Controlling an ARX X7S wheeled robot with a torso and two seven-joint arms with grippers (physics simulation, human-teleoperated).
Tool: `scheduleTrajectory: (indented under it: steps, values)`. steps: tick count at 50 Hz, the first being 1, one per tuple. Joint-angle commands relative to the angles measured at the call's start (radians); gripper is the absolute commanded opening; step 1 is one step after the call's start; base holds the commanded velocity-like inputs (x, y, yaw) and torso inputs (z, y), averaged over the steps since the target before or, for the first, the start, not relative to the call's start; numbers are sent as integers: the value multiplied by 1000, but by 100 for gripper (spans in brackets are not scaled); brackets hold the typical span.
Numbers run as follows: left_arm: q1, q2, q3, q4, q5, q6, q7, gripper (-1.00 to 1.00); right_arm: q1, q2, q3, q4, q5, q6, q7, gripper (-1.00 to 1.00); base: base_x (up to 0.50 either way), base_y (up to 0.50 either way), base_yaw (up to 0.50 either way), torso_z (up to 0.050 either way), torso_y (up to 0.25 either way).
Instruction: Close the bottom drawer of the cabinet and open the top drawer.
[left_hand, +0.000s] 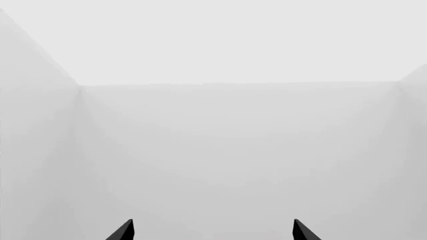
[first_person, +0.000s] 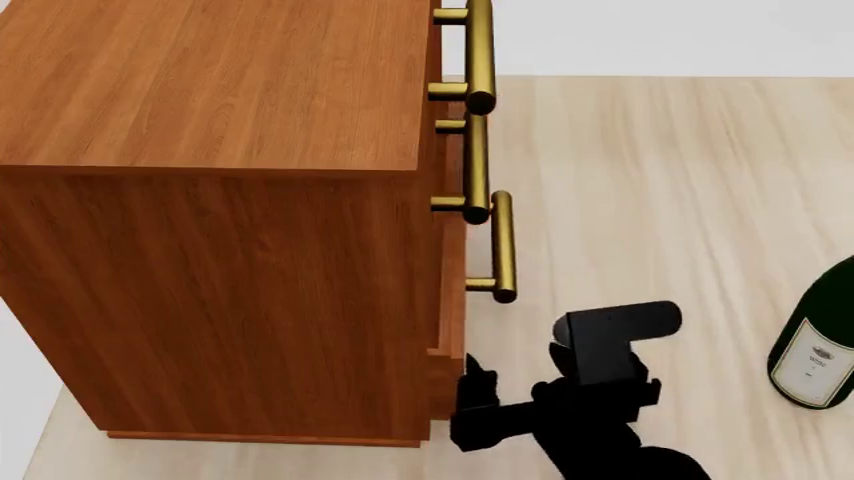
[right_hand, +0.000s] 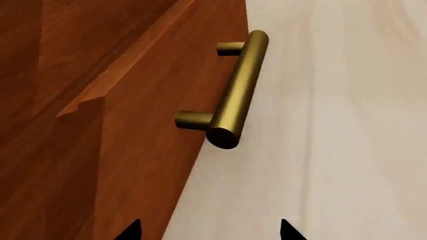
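The boxy reddish-brown wooden cabinet (first_person: 214, 250) stands at the left. Its bottom drawer (first_person: 451, 300) with brass bar handle (first_person: 502, 245) sticks out slightly. The black right gripper (first_person: 470, 405), fingers apart, is near its front. The left gripper (left_hand: 212, 231) fingers are apart, facing blank grey.

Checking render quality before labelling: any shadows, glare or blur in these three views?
Head view: sharp, even light, the cabinet side darker than its top, no glare. Right wrist view: crisp, soft sheen along the bottom drawer handle. Left wrist view: flat pale grey, only the left gripper tips give contrast.
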Motion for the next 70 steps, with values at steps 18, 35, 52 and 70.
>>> scheduleTrajectory:
  steps: [18, 35, 52, 70]
  values:
    - [-22, -17, 2, 8, -9, -20, -17, 100, 206, -83, -66, 412, -3, -107, -258, 100, 0, 0, 1, 0, -1]
    - [-20, -26, -4, 2, -12, -12, -18, 100, 313, -150, -65, 636, -40, -191, -335, 100, 1, 2, 4, 0, -1]
    - [-20, -12, 27, -19, 2, 17, -15, 100, 106, -46, -15, 169, -9, 11, -174, 100, 2, 3, 6, 0, -1]
    - [-27, -4, 35, -6, -14, 10, -26, 100, -154, 70, 114, -398, 102, 213, 67, 100, 0, 0, 0, 0, 0]
